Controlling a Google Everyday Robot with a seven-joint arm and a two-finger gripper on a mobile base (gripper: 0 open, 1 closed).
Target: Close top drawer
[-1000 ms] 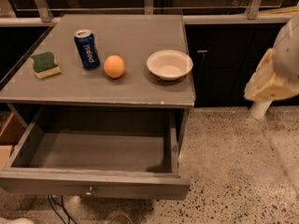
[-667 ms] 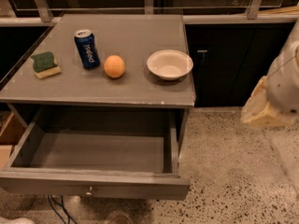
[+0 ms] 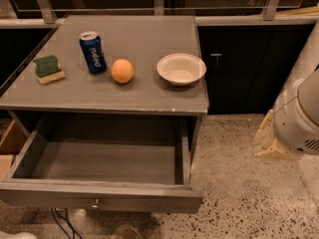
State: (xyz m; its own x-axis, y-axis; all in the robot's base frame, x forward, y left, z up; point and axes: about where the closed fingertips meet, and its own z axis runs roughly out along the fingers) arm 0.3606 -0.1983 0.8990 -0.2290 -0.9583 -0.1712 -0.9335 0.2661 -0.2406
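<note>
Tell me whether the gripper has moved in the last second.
Yes. The gripper has dropped, from level with the front edge of the cabinet top to lower down beside the open top drawer, still off to its right.

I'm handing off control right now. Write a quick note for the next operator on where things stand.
Hand: low at the far right of the view, over the floor, apart from the cabinet.
Top drawer: pulled far out, with its knob at the centre of the front.
Done: no closing progress shows.
Left: bring the hand to the drawer front, probably near the knob, and push it in flush.
</note>
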